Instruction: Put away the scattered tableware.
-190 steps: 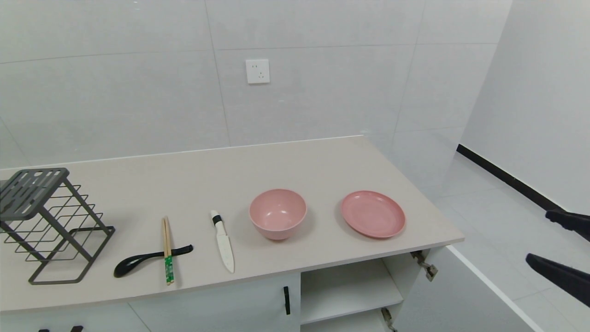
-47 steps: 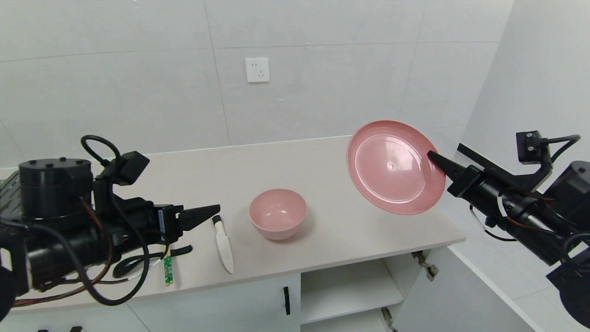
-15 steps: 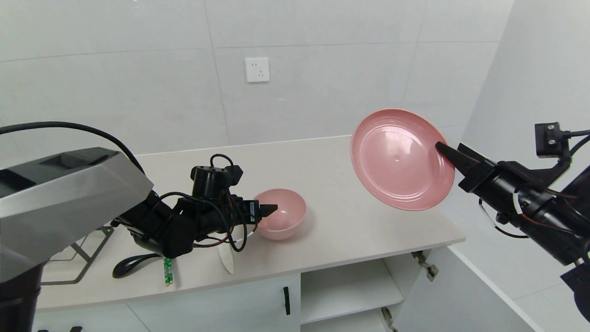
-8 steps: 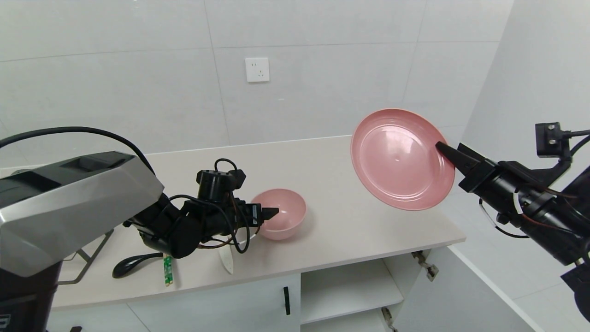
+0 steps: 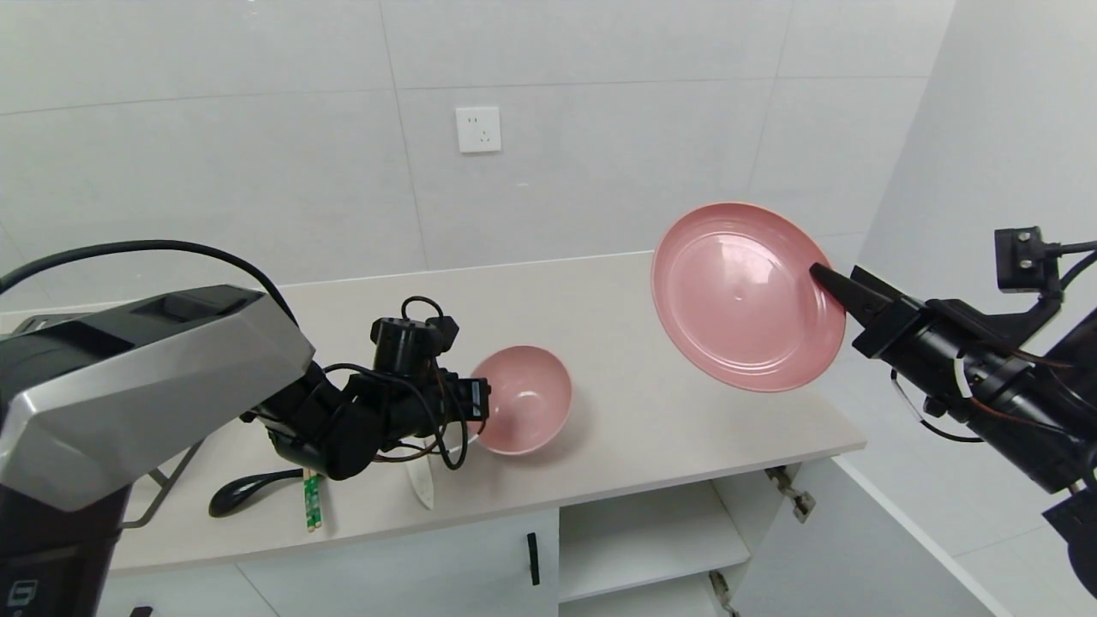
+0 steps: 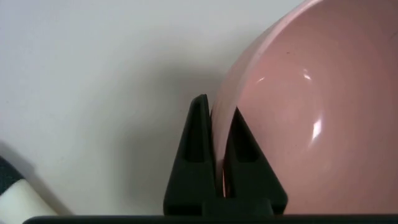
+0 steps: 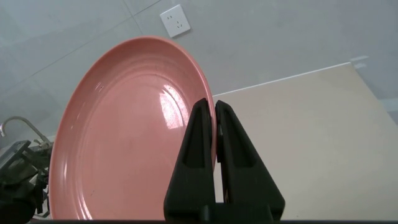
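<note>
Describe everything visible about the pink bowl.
The bowl is plain pink, round and deep, glossy like smooth plastic, and empty. It is tilted at the beige counter, its opening turned away from the left gripper, which is shut on its rim, one finger inside, one outside. Whether its base touches the counter is unclear.

White tiled wall (image 5: 600, 128) with a socket (image 5: 478, 130), beige countertop (image 5: 600, 308) over an open cabinet (image 5: 651, 540), pale floor (image 5: 968, 497).

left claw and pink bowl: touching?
Touching. The left wrist view shows the bowl's rim pinched in the left claw, with one finger inside the bowl and one outside.
</note>
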{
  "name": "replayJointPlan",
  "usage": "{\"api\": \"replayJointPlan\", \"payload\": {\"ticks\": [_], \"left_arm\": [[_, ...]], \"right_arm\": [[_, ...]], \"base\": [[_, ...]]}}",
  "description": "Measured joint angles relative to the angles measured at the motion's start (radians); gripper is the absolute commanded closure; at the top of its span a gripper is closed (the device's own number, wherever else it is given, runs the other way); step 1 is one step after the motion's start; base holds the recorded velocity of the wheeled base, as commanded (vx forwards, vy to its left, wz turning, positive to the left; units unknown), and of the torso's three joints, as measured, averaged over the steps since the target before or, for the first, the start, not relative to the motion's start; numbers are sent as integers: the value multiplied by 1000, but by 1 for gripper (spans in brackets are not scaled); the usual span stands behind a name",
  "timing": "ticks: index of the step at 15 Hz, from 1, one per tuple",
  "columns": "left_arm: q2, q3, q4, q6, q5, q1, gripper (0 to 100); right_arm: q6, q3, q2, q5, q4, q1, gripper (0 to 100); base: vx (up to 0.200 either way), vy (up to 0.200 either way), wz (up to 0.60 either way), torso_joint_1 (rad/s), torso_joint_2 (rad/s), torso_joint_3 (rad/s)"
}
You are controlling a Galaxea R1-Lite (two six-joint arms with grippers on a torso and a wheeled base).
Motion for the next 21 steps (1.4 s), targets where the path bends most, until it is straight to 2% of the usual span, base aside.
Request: {"api": "replayJointPlan", "payload": {"ticks": [3,6,10,15,18,21], "left_arm": [[-26,4,-73,1,5,2,100],[-99,18,-80,5,3,4,100],[-223,81,-84,11,1,13,100],[-459,238,-84,25,-3,30,100],[-599,355,-85,42,-3,52,100],[-733,445,-84,27,-7,69,100]], "right_arm": [[0,-2,0,0,0,1,100],[-3,-5,0,0,0,1,100],[-41,-22,0,0,0,1,100],[-62,-66,-1,0,0,0,100],[-163,-54,-10,0,0,-14,100],[-166,-46,-16,0,0,-21,100]], "base": [[0,0,0,0,0,0],[0,0,0,0,0,0],[0,0,0,0,0,0],[0,0,0,0,0,0],[0,0,0,0,0,0],[0,0,0,0,0,0]]}}
